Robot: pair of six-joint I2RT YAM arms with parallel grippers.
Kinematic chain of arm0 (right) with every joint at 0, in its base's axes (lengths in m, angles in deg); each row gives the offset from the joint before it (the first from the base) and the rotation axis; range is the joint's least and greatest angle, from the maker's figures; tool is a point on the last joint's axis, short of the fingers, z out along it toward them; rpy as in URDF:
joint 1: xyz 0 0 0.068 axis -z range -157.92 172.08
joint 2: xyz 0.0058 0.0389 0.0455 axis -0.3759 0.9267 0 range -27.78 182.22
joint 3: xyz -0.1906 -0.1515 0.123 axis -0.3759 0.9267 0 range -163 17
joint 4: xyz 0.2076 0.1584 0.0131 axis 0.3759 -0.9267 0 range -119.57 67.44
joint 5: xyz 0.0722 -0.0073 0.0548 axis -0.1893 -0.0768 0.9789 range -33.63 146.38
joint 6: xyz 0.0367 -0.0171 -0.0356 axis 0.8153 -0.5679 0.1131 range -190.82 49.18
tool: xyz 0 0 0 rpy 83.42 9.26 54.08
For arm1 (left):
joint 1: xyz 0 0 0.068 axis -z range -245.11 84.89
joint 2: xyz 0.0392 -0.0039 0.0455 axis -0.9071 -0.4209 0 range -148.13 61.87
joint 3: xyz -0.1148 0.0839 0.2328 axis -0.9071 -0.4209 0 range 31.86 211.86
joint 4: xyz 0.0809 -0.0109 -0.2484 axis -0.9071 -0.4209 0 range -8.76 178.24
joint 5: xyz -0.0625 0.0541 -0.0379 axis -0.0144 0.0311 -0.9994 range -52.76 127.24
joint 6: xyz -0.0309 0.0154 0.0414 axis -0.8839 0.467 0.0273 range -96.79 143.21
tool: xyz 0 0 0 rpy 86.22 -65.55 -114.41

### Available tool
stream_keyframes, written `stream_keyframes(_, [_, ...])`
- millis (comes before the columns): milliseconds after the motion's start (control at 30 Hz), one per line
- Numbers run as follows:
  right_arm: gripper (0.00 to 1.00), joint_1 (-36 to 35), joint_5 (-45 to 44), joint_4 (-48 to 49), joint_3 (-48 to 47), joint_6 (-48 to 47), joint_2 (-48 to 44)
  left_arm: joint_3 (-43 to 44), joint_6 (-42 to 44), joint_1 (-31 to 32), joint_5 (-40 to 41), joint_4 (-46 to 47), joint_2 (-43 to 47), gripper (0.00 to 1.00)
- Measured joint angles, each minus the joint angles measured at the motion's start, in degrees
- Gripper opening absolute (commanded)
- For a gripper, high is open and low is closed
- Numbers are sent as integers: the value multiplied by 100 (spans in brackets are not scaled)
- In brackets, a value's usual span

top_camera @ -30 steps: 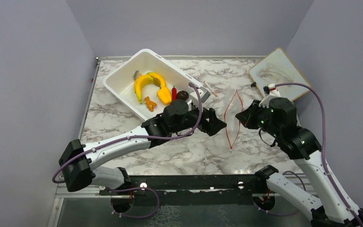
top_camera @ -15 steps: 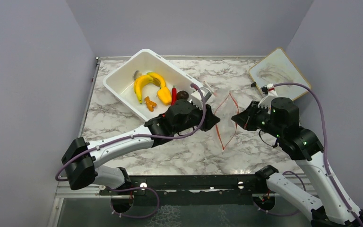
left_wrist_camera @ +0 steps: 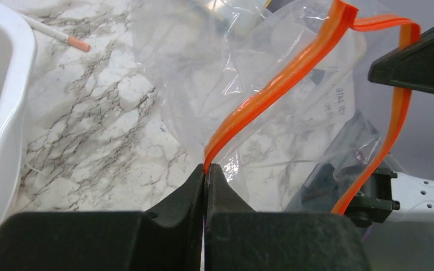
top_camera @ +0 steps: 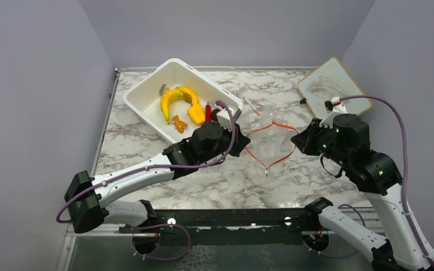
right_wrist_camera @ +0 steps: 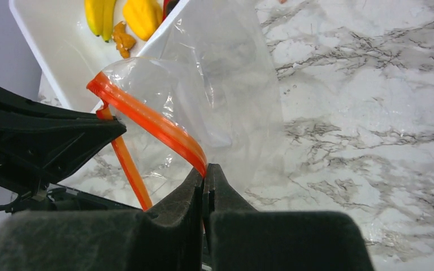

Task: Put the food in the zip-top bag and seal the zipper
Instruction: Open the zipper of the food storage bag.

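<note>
The clear zip-top bag [top_camera: 269, 148] hangs above the table between my two grippers. Its orange zipper [top_camera: 282, 159] is spread into an open loop. My left gripper [top_camera: 244, 141] is shut on the left side of the zipper [left_wrist_camera: 271, 90], pinched right at the fingertips [left_wrist_camera: 205, 168]. My right gripper [top_camera: 295, 144] is shut on the opposite side of the rim [right_wrist_camera: 147, 118]. The food lies in the white tub [top_camera: 147, 90]: two yellow bananas [top_camera: 172, 97], a yellow pepper [top_camera: 196, 114], a red chili [top_camera: 208, 110] and a small orange piece [top_camera: 178, 123].
A wood-framed whiteboard [top_camera: 330, 84] lies at the back right. A thin white stick with a red tip [top_camera: 251, 105] rests on the marble just right of the tub. The tub sits close behind my left wrist.
My left gripper has closed on the zipper's left side. Both grippers have drawn apart, left going left and right going right, and the flat bag mouth has opened into a wide loop.
</note>
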Motion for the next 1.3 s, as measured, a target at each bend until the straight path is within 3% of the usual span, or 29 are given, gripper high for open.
stream_keyframes(100, [1,0,-13,-240,-254,-33,125,92,-131,-2,7,-251,-4,0])
stream_keyframes(133, [1,0,26,-284,-323,-37,162,157,-181,-7,24,-354,-11,5])
stream_keyframes(200, [1,0,190,-299,-444,-50,203,232,-328,-9,13,-378,-2,21])
stream_keyframes(300, [1,0,474,-179,-385,-83,146,234,-363,-33,-201,-330,9,61])
stream_keyframes(400, [1,0,684,20,2,-79,-28,437,-190,-52,-457,-575,-48,79])
stream_keyframes(467, [1,0,737,31,256,-68,-118,761,9,-52,-481,-870,-131,97])
stream_keyframes(667, [1,0,634,42,570,-13,-190,1473,754,-55,-90,-1687,-153,99])
stream_keyframes(1000, [1,0,-330,-640,-262,-284,116,1921,1362,-463,313,-2505,-603,97])
stream_keyframes(1300, [1,0,-339,-208,-15,-763,647,1934,1266,-2212,-9,-2673,-835,95])
